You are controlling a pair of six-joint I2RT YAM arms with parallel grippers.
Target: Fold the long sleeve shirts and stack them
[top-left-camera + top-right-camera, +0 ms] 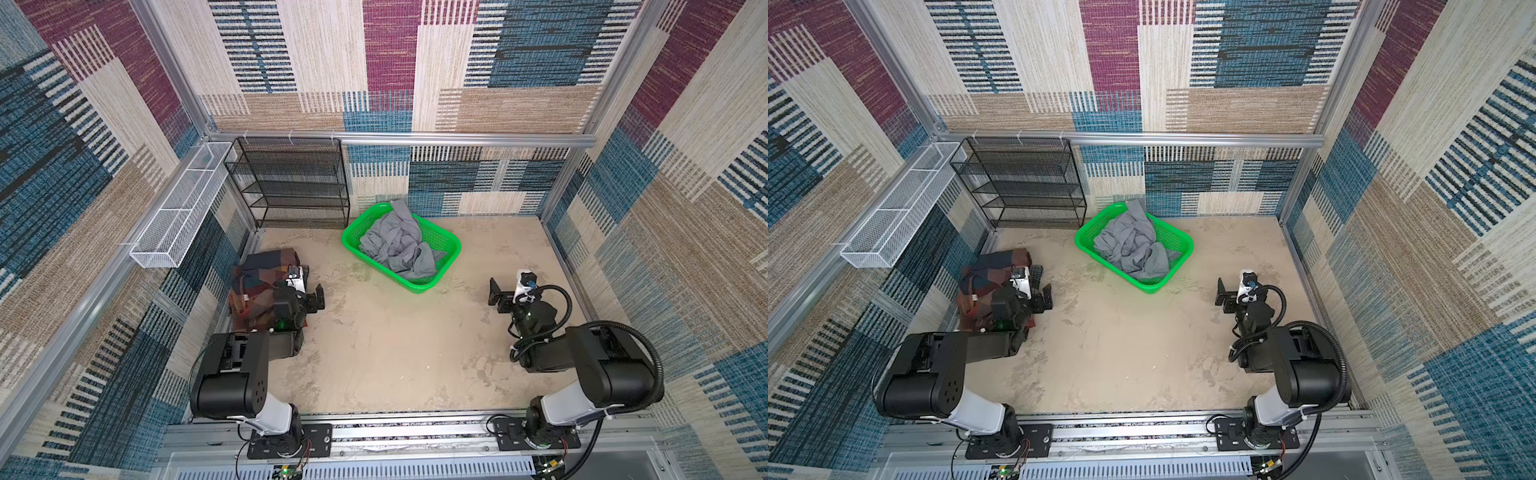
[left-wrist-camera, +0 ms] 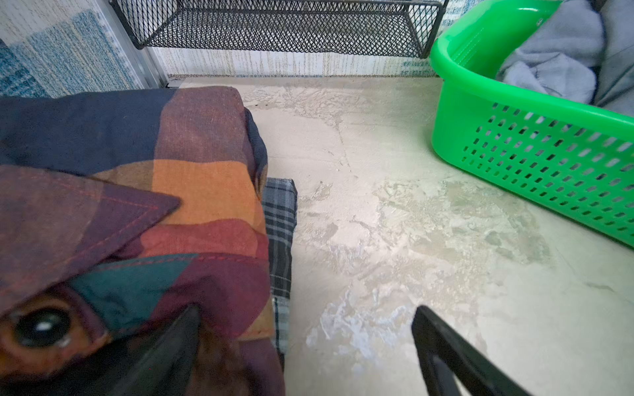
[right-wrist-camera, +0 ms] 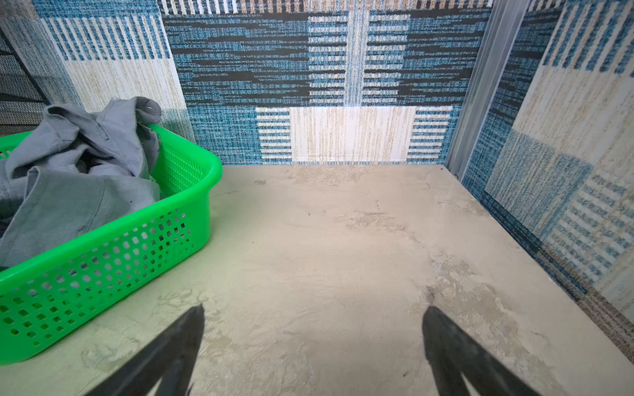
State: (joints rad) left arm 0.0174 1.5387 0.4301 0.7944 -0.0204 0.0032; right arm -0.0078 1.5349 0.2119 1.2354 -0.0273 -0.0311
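Left gripper (image 2: pixel 308 315) gapes fully, empty, just beside the folded plaid shirt (image 2: pixel 192 178) (coarse weave, stitched collar). Right gripper (image 3: pixel 314 315) equally spread, empty. Crumpled gray shirt (image 1: pixel 395 245) fills the perforated green plastic basket (image 1: pixel 432 284).

Plain gray shirt (image 1: pixel 395 245), green basket (image 1: pixel 415 288), plaid shirt (image 1: pixel 257 282) blocked orange, brown and navy.

Mottled beige table (image 1: pixel 395 353); green basket (image 1: pixel 442 243) at its back middle; at its left edge, a checked cloth (image 2: pixel 279 219) under the folded plaid shirt (image 2: pixel 192 164).
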